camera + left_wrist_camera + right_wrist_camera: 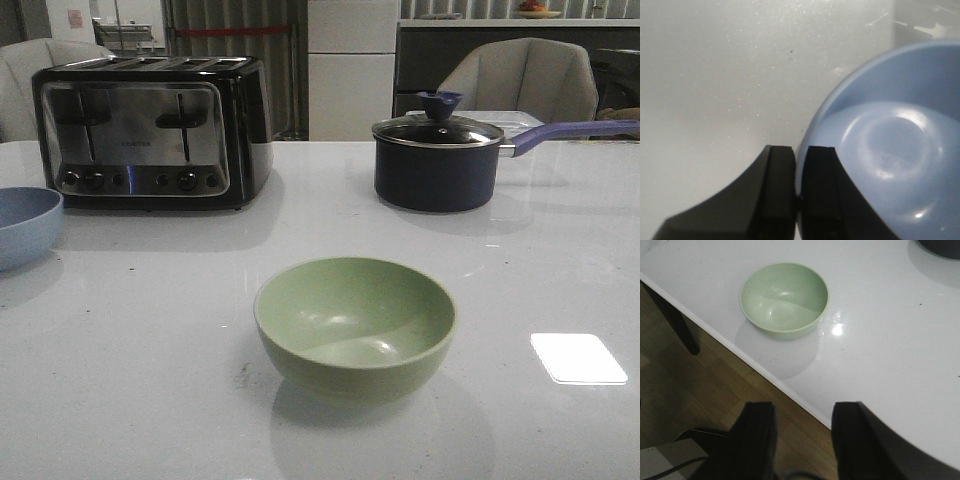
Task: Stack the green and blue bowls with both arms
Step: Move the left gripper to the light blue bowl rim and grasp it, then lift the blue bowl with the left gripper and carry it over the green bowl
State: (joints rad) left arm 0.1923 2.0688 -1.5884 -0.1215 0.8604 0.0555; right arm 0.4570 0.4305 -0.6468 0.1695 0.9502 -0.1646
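Note:
The pale green bowl [355, 322] stands upright and empty on the white table near its front middle; it also shows in the right wrist view [784, 298]. The light blue bowl [22, 222] is at the table's far left edge, partly cut off. In the left wrist view my left gripper [799, 162] is shut on the blue bowl's rim [880, 150], one finger inside, one outside. My right gripper [802, 415] is open and empty, above the table's front edge, apart from the green bowl. Neither gripper shows in the front view.
A black and chrome toaster [152, 130] stands at the back left. A dark navy saucepan [438, 160] with glass lid and purple handle [565, 132] stands at the back right. The table edge [765, 372] and wooden floor [705, 390] show below my right gripper.

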